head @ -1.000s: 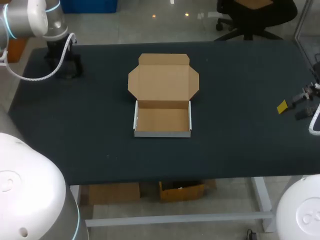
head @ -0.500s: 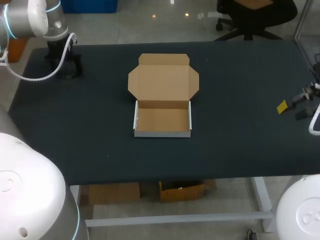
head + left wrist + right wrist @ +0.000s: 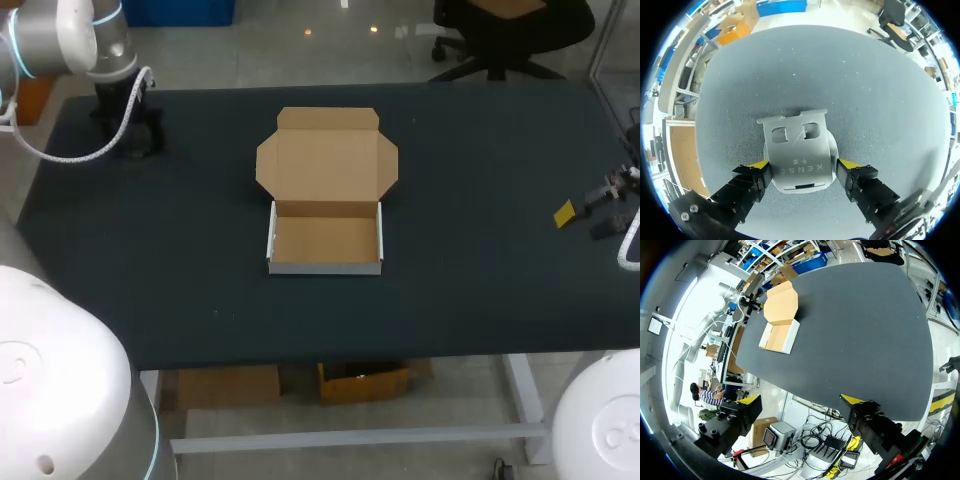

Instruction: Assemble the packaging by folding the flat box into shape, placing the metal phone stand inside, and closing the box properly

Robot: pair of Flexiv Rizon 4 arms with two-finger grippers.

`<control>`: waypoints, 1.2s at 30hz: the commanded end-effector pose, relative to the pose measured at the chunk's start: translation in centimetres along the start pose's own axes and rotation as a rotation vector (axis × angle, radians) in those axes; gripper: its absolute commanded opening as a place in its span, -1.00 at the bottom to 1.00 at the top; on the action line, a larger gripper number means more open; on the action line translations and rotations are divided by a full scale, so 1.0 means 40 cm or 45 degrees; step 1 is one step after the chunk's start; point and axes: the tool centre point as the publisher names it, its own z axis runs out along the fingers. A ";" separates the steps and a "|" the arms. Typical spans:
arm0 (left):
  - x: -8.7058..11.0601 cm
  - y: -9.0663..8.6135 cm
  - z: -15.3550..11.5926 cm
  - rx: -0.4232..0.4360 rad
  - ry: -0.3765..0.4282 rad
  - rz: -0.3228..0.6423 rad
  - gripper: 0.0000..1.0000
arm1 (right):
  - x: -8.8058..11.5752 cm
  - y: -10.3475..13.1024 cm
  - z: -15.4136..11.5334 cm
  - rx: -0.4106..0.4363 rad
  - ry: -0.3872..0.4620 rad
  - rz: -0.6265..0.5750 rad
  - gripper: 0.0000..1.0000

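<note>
- The metal phone stand (image 3: 797,150) lies flat on the table (image 3: 480,280), right between the fingers of the left gripper (image 3: 801,165). It's a silver plate with two rectangular cut-outs. The rounded end sits nearest the wrist and the bent lip points away, ahead of the fingers.
- In the left wrist view those jaws look clamped on the stand. One yellow tip (image 3: 760,165) sits flush against one side of the rounded end, and the other tip is against the opposite side.
- From the head view the left gripper (image 3: 128,125) is down at the far left corner of the table. The stand itself is hidden under it there, so I can't pick it out in that view.
- The box (image 3: 327,238) is folded up into a tray with white outer walls and brown cardboard inside. It sits mid-table, well apart from both grippers, roughly between the two of them.
- Its lid (image 3: 327,160) is open and laid back flat on the table on the far side of the tray, with the side flaps spread out.
- The right gripper (image 3: 800,405) has its jaws wide apart with nothing between them. It hangs just inside the table's right edge, and in its own view the box (image 3: 780,337) is far out ahead of the fingers.
- In the head view the right gripper (image 3: 600,205) shows at the right rim of the table, with one yellow tip poking in over the dark surface.
</note>
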 end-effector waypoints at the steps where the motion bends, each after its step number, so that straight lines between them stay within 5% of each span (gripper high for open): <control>1: -0.001 -0.017 0.008 -0.017 -0.004 -0.005 0.44 | 0.001 -0.001 -0.005 0.004 0.003 0.000 1.00; 3: -0.002 -0.018 0.008 -0.017 -0.005 -0.007 0.00 | 0.001 -0.001 -0.005 0.004 0.003 0.000 1.00; 8: -0.004 -0.019 0.008 -0.015 -0.006 -0.011 -0.18 | 0.001 -0.001 -0.005 0.004 0.003 0.000 1.00; 15: -0.005 -0.019 0.008 -0.014 -0.002 -0.012 -1.00 | 0.001 -0.001 -0.005 0.004 0.003 0.000 1.00; 36: -0.010 -0.011 -0.011 0.019 0.010 -0.011 -1.00 | 0.001 -0.001 -0.005 0.004 0.003 0.000 1.00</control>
